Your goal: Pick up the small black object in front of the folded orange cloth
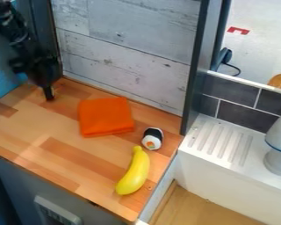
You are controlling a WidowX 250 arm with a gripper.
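Orange cloth (106, 116) lies flat mid-counter (46, 165), looks folded into a rough square, so probably stable; sushi roll (152, 138) sits just off its lower right corner, and banana (134, 173) rests on its side with the stem end by the roll, likely just set down loose, nothing propping either. Gripper (49, 96) hangs over the counter's back left corner, apart from all three, cloth nearest. Can't tell if it's open or closed, or whether its tip touches the wood.

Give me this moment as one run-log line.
claw over counter, upper left | orange cloth nearest claw | sushi roll right of cloth | yellow banana just below roll
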